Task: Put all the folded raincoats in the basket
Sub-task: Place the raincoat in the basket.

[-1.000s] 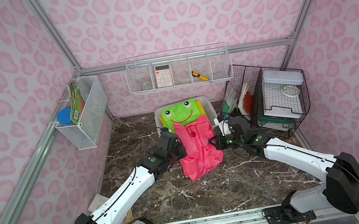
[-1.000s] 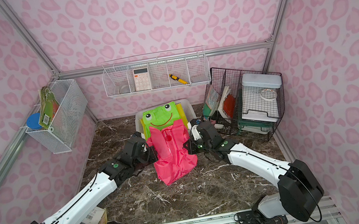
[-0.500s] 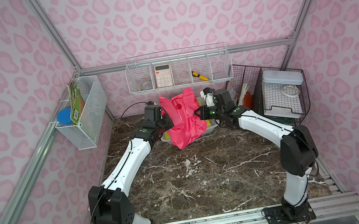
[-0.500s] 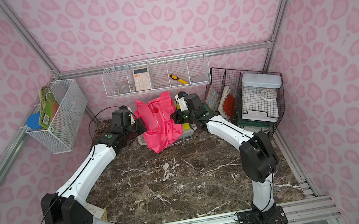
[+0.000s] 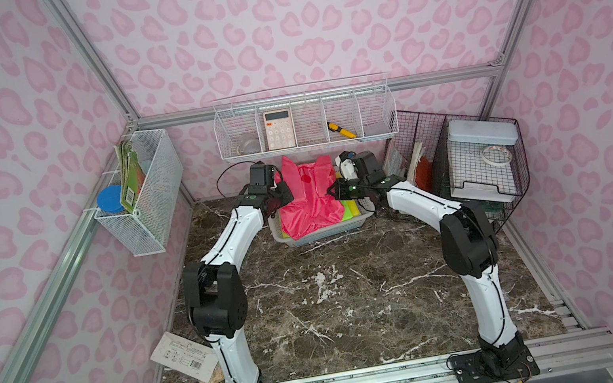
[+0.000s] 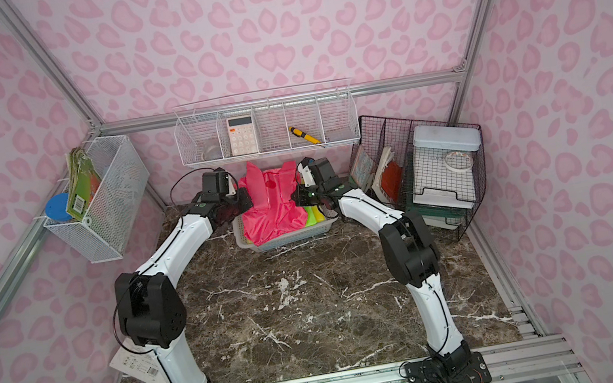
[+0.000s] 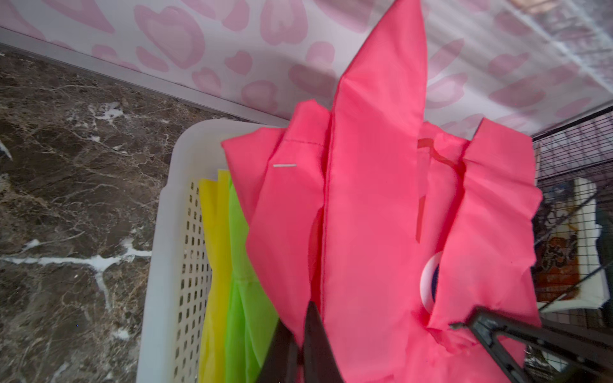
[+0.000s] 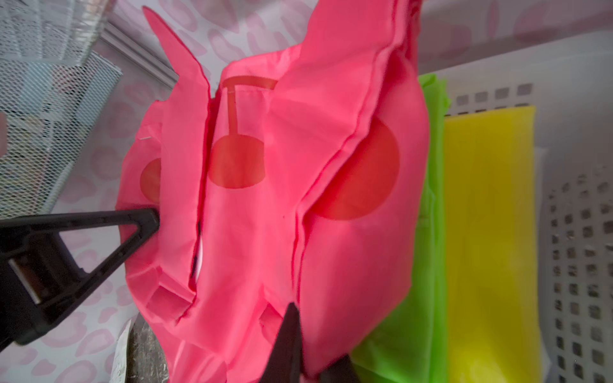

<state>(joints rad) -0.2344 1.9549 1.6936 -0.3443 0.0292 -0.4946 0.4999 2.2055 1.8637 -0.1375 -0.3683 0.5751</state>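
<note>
Raincoat [image 5: 307, 196] position was what changed. A second earlier you held it low over the middle of the counter [image 5: 334, 300], in front of the basket [image 5: 328, 235]. At this moment both arms were stretched to the upper centre of the frame and the pink bundle hung over the basket. Its lower part had already sagged inside, onto the green [image 7: 245, 298] and yellow [image 7: 212, 265] folded pieces lying there, while its top stood up just below the wire rack [image 5: 304, 120]. Your left end effector [image 7: 306, 335] was clamped on one side edge of the fabric and your right end effector [image 8: 311, 341] on the opposite edge, each closed to a thin pinch. I judged the carry finished, with only lowering and letting go left. The bundle looked loose, so a careless release could have spilled it over the rim.

The counter was dark marble with white veins. Pink heart-patterned walls [image 5: 310, 13] closed three sides. A second rack [image 5: 142, 193] hung at the upper left, black file holders [image 5: 436, 155] stood at the upper right, and a paper card [image 5: 185, 355] lay at the lower left.
</note>
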